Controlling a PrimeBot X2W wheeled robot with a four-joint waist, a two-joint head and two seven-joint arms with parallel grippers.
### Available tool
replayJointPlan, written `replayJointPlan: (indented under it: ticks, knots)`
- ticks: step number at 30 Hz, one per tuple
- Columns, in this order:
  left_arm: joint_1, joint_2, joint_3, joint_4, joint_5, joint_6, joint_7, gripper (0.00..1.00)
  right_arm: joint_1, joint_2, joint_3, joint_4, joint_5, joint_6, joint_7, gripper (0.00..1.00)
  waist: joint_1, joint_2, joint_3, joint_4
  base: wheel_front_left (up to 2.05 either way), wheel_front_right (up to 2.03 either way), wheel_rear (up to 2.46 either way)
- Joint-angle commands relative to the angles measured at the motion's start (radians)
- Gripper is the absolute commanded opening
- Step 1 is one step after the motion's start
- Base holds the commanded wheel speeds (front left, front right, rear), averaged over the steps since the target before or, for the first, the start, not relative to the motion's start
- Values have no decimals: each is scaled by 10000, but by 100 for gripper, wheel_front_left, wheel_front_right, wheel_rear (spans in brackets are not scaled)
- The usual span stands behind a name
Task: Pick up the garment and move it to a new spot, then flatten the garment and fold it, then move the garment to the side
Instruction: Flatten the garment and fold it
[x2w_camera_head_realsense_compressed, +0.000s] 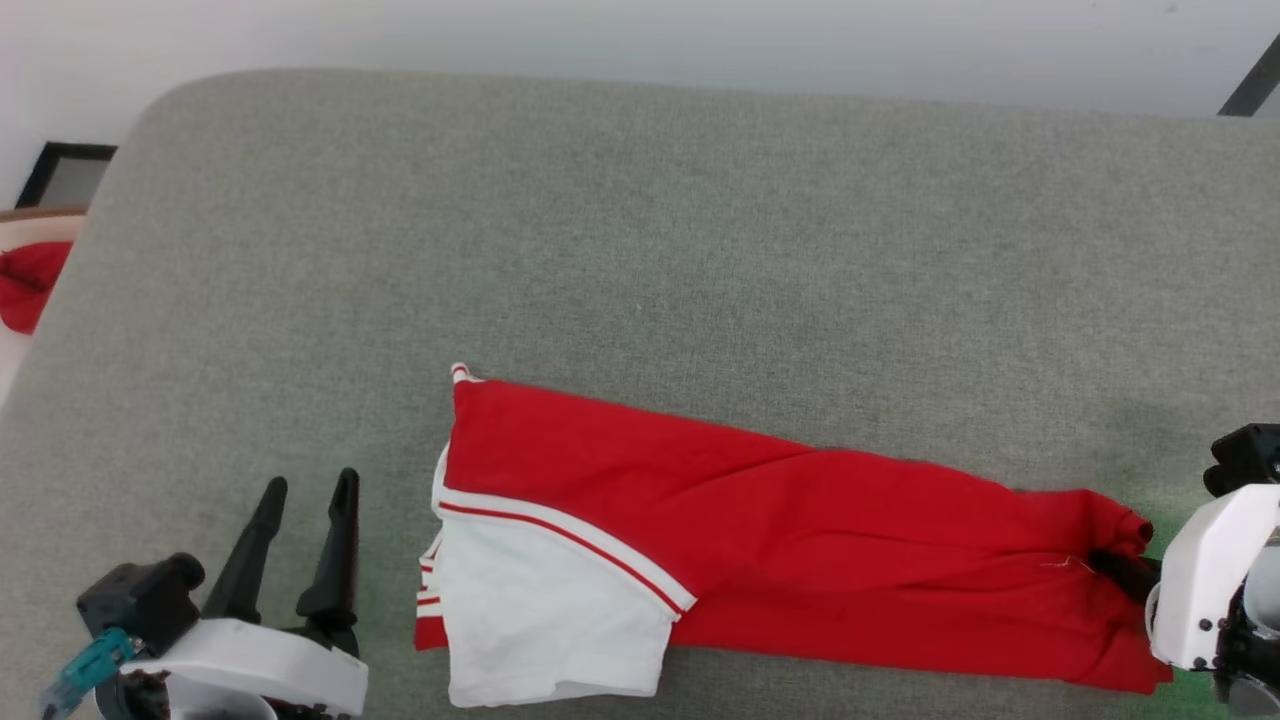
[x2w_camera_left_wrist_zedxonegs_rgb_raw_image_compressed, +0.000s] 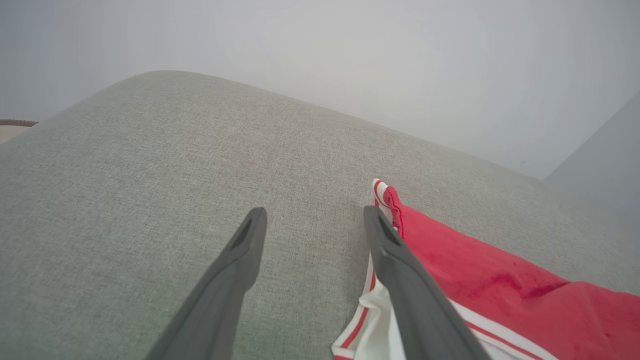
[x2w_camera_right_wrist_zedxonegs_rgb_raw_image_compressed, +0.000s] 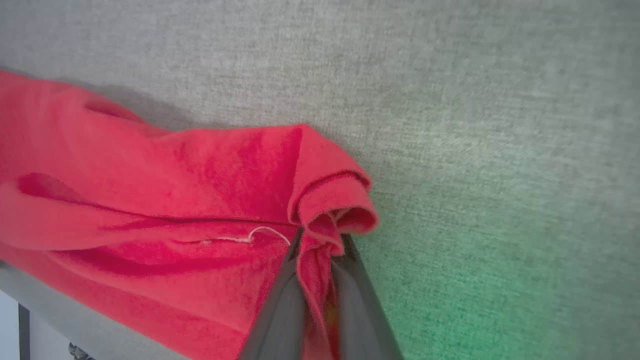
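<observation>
Red garment (x2w_camera_head_realsense_compressed: 800, 520) lies on grey padding (x2w_camera_head_realsense_compressed: 640, 220), right pincer (x2w_camera_right_wrist_zedxonegs_rgb_raw_image_compressed: 320, 241) pinching its hem, left pincer (x2w_camera_head_realsense_compressed: 311, 487) agape beside it.

Left gripper (x2w_camera_head_realsense_compressed: 310, 487) with long dark tapered fingers (x2w_camera_head_realsense_compressed: 330, 560), white wrist shell (x2w_camera_head_realsense_compressed: 250, 655), teal connector (x2w_camera_head_realsense_compressed: 85, 675)

Grey fabric-covered table (x2w_camera_head_realsense_compressed: 640, 220), rounded far-left corner: one red-and-white garment (x2w_camera_head_realsense_compressed: 800, 520) lies stretched lengthwise along the near edge.

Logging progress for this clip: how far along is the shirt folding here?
Done: the garment lies folded into a long strip, white sleeve on top. In hand: the right hand is shut on its red end; the left hand is open beside the sleeve. Left: likely another fold, then moving it aside.
</observation>
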Motion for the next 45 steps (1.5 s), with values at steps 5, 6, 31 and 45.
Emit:
replayJointPlan:
  ticks: [5,6,31,45]
  knots:
    - [236,-10,60,107,67,-98,4,100,-133,-519,-335,406,-98,-21,-73,0,0,0,-419,-5,0,0,0]
    - [236,-10,60,107,67,-98,4,100,-133,-519,-335,406,-98,-21,-73,0,0,0,-419,-5,0,0,0]
    - [1120,255,18,120,-168,53,196,100,-137,-1676,-749,12,-109,-16,446,0,0,0,-1740,-350,0,0,0]
    - [850,79,-317,252,-69,-10,287,100,-73,-135,948,-3142,189,-16,1027,0,0,0,-1975,-60,0,0,0]
